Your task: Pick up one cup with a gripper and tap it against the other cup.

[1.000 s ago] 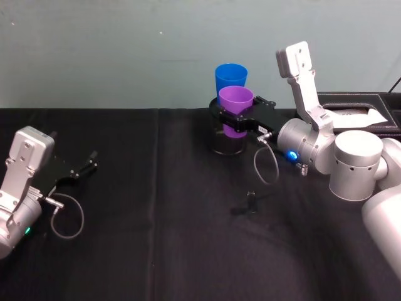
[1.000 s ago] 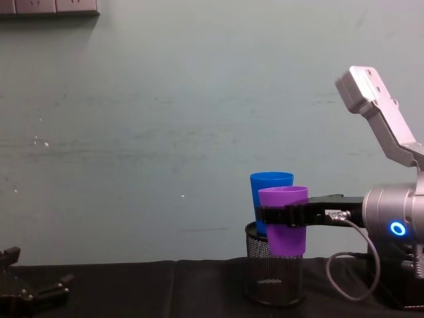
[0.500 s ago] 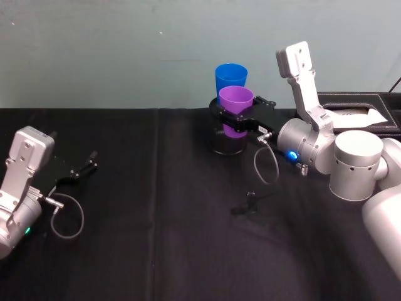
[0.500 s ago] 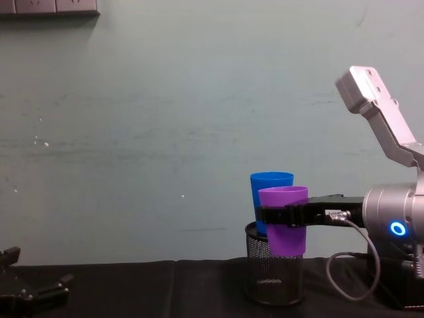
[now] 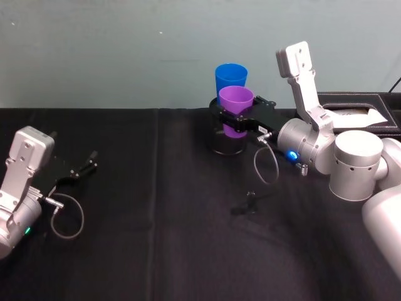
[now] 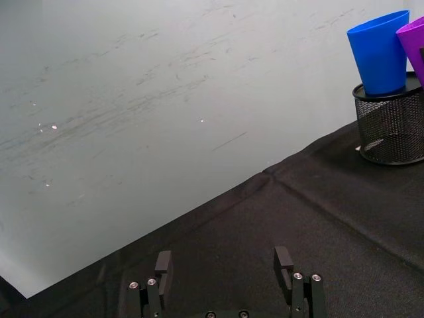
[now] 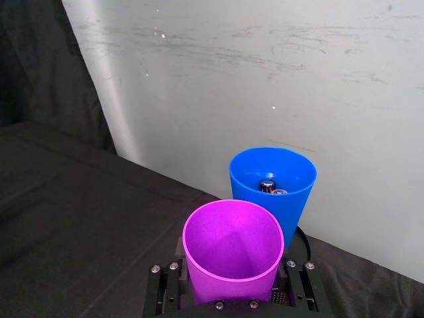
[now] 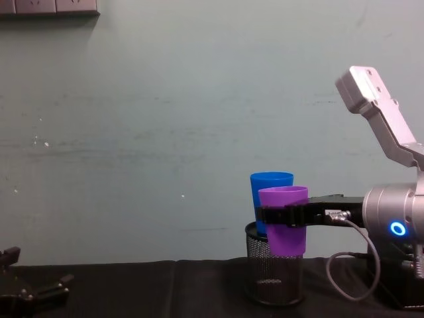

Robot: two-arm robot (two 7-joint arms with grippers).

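Observation:
The purple cup (image 5: 236, 105) hangs in the air, gripped round its middle by my right gripper (image 5: 237, 121), which is shut on it. It hovers just in front of the black wire-mesh holder (image 5: 227, 145). The blue cup (image 5: 230, 77) stands upright in that holder, right behind the purple one. In the chest view the purple cup (image 8: 286, 232) overlaps the blue cup (image 8: 269, 192); I cannot tell whether they touch. In the right wrist view the purple cup (image 7: 232, 258) sits close in front of the blue cup (image 7: 273, 173). My left gripper (image 5: 86, 165) rests open at the far left.
Small metal-capped items lie inside the blue cup. A black tray (image 5: 354, 100) with white paper stands at the back right. A small black object (image 5: 249, 202) lies on the black cloth in front of the holder. The wall rises close behind the cups.

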